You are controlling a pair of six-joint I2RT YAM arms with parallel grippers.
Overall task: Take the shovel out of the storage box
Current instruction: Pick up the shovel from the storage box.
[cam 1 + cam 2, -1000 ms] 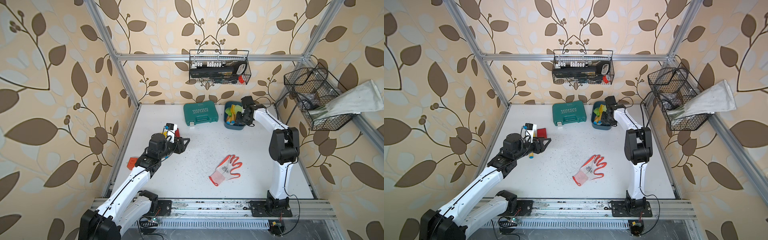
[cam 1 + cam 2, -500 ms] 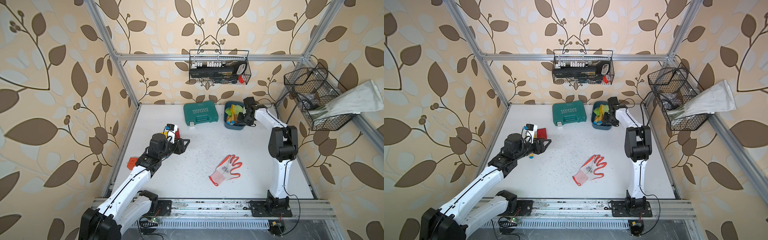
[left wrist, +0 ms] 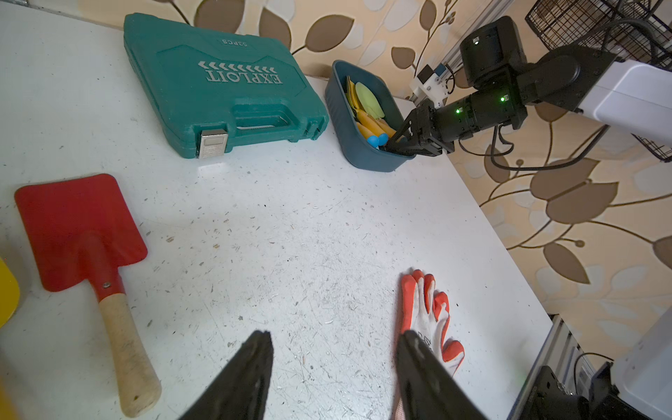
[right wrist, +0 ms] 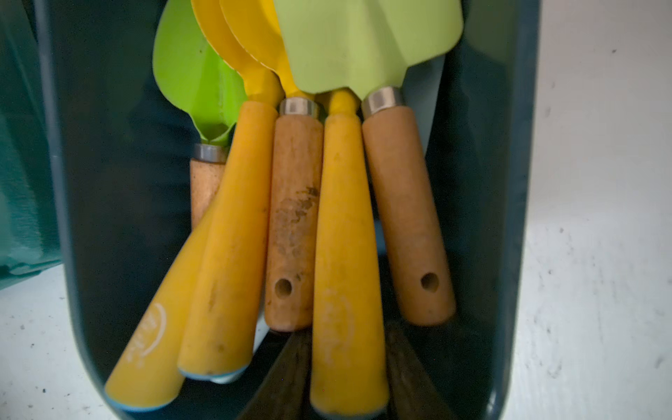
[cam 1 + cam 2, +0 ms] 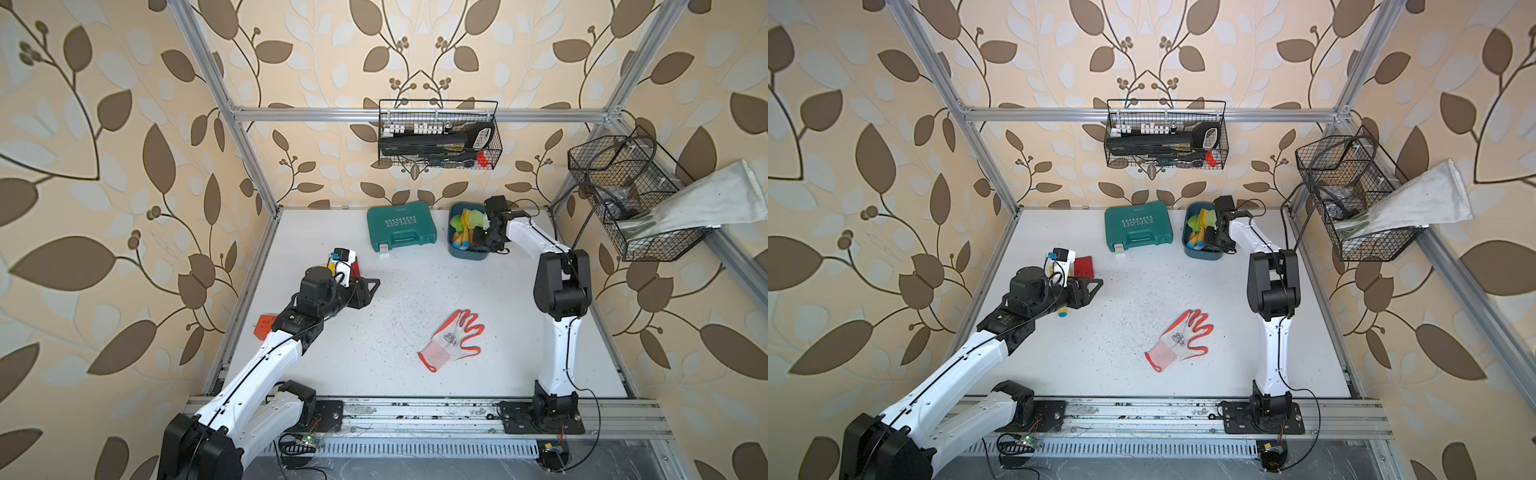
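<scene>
The right gripper [image 4: 348,329] sits in the box [image 4: 483,182], jaws astride the yellow handle of a shovel [image 4: 345,225] lying in line with it. Whether they pinch it, I cannot tell. The left gripper [image 3: 332,336] hangs open, well apart.

Robot lab test cell; aluminium frame [image 5: 415,111] carries leaf-patterned wallpaper [image 5: 124,137] around a white desk [image 5: 415,286]; left arm [image 5: 266,361] and right arm [image 5: 559,353] bolted to a rail [image 5: 415,415].

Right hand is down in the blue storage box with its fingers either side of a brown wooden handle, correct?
Not quite. The right hand is in the storage box, but its fingers flank a yellow handle, not a brown wooden one. The right wrist view shows it.
</scene>
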